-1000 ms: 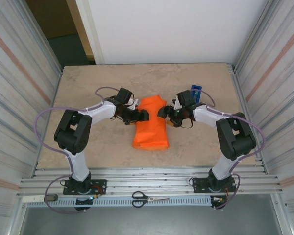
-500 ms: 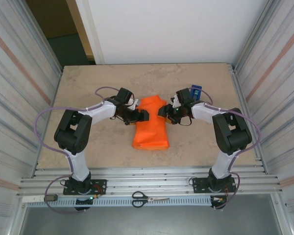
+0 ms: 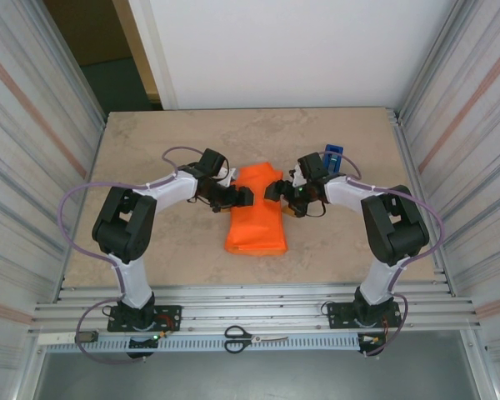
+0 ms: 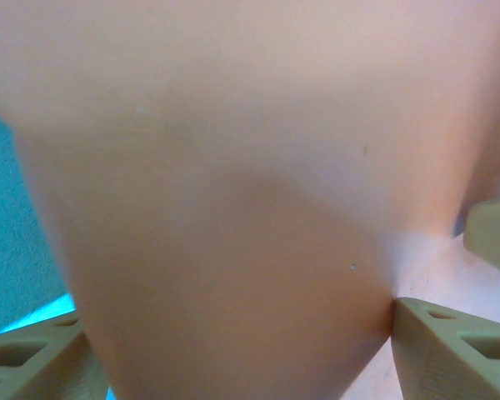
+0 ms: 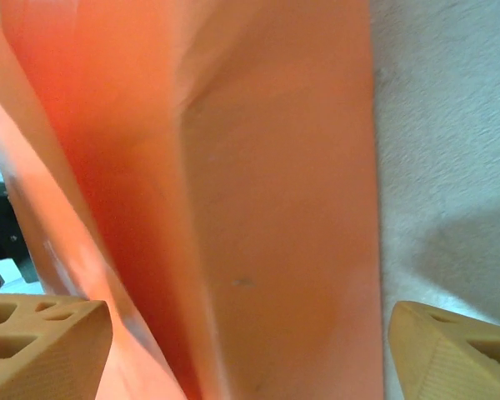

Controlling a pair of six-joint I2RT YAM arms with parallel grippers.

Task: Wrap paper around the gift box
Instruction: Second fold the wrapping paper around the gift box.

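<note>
The orange paper (image 3: 256, 212) lies folded into a long bundle in the middle of the table. The gift box is hidden under it. My left gripper (image 3: 244, 197) is at the bundle's upper left edge. In the left wrist view its jaws (image 4: 237, 333) stand wide, and a fold of paper (image 4: 233, 208) spans the gap and touches the right finger (image 4: 450, 350). My right gripper (image 3: 273, 192) faces it from the bundle's upper right edge. It is open (image 5: 250, 333) over the paper (image 5: 275, 208), and its right finger (image 5: 458, 350) stands over bare table.
A blue tape dispenser (image 3: 333, 155) stands just behind the right arm's wrist. Scissors (image 3: 254, 338) lie on the rail at the near edge between the two bases. Ribbed metal walls close in both sides of the table (image 3: 175, 142).
The right gripper narrowed its jaws and then spread them wide again, edging slightly left toward the paper. The left arm and the bundle have hardly moved.
</note>
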